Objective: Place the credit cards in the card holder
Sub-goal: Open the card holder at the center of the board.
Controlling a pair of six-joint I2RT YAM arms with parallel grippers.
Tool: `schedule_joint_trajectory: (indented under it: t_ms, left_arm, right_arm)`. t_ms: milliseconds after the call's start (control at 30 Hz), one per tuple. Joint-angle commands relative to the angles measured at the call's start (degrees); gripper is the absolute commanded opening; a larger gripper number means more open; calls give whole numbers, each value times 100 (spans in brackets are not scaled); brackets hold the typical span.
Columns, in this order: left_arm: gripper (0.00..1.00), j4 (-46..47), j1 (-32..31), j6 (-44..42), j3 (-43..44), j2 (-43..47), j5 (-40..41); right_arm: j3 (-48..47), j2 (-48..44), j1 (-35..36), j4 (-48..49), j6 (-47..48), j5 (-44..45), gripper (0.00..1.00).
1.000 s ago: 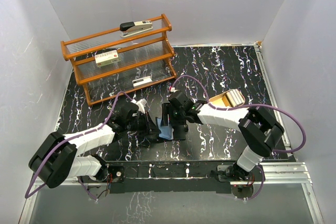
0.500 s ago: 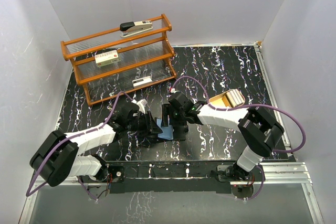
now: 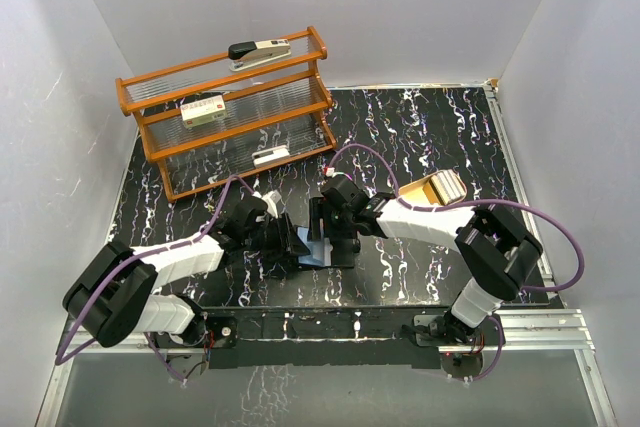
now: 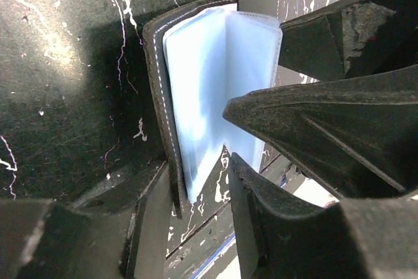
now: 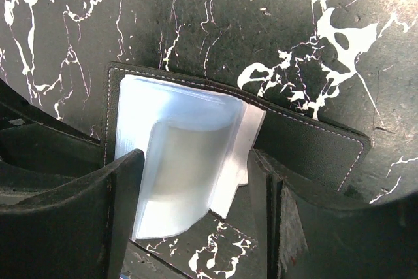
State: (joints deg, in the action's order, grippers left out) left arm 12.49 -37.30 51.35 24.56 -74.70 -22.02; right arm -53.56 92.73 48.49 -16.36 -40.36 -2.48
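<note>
Left gripper (image 4: 196,169) had dipped slightly beside the card holder (image 4: 215,76), and its jaws had let go. They stood parted astride the near edge of the black cover, gripping nothing.

Right gripper (image 5: 196,161), facing it: jaws wide, a stack of clear sleeves bowed up between them, nothing pinched.

Holder lay open on the table (image 3: 420,127) between the two grippers, bluish sleeves fanned upward. Credit cards: not found in any view.

Risks, as judged:
- With neither jaw clamped, the cover could fold shut or skid on the slick top.
- The fingers were crowded over one small case, so a careless move could knock them together.
- Closing on the bowed sleeves could crease them.
- Fetching a card would take one arm away and leave the holder less steady.

Otherwise little differed. Holder kept roughly its spot, and the right arm had barely shifted. Beyond it, tan tray (image 3: 425,190), wooden rack (image 3: 230,117) and stapler (image 3: 260,50) sat as before.
</note>
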Motion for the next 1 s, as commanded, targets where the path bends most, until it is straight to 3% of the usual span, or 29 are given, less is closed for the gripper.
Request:
schedule_joint_trajectory:
  t_ms: [0, 100, 333, 733, 967]
  left_arm:
    - [38, 166, -5, -29, 76, -10, -36]
    - [36, 194, -5, -29, 85, -63, -31]
    - [1, 68, -5, -46, 91, -80, 33]
    - [0, -467, -5, -181, 353, 255, 206]
    - [0, -509, -1, -123, 580, 251, 58]
  right_arm:
    - [-45, -217, 20, 132, 75, 140, 63]
    - [-44, -231, 20, 129, 65, 155, 63]
    - [-137, -298, 20, -413, 148, 636, 62]
    - [293, -768, 20, -1307, 267, 1527, 57]
    - [-143, -826, 20, -1695, 259, 1602, 51]
